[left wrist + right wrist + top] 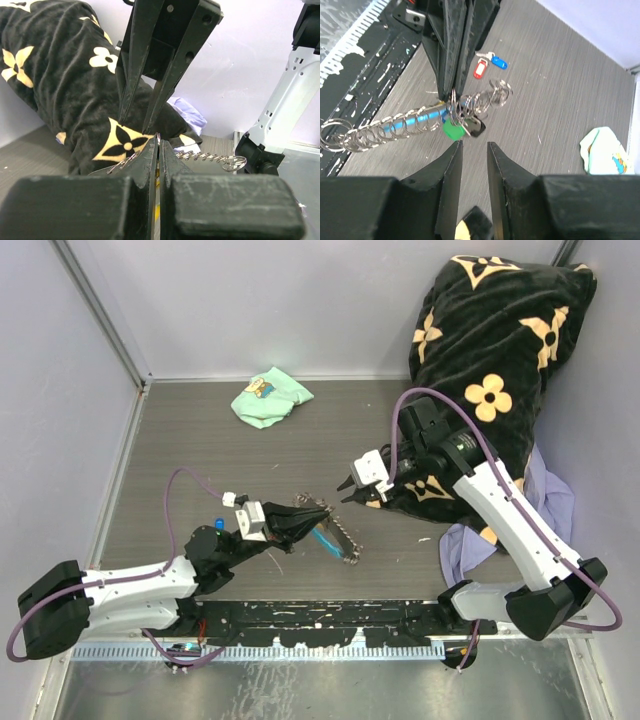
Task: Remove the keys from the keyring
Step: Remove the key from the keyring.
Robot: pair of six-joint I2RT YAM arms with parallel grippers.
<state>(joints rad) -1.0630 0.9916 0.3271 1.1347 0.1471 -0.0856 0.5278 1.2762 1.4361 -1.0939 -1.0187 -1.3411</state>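
Note:
My left gripper [322, 510] is shut on the keyring [454, 104], pinching the silvery ring between its tips [159, 142] high above the table. The grey link chain [385, 131] and sky-blue fob [420, 120] trail from it; the chain's end ring shows in the left wrist view [234, 162]. A green-tagged key [452, 131] and a dark-tagged one [476, 128] hang on the ring. A red-tagged key [480, 67] and a blue-tagged key [498, 62] lie loose on the table. My right gripper [474, 145] is open and empty, tips a short way from the green tag, also seen from the top [346, 487].
A black pillow with cream flowers [500, 360] fills the far right, with a lavender cloth [555, 505] beside it. The mint-green cloth [268, 398] lies at the back. A black rail [320, 620] runs along the near edge.

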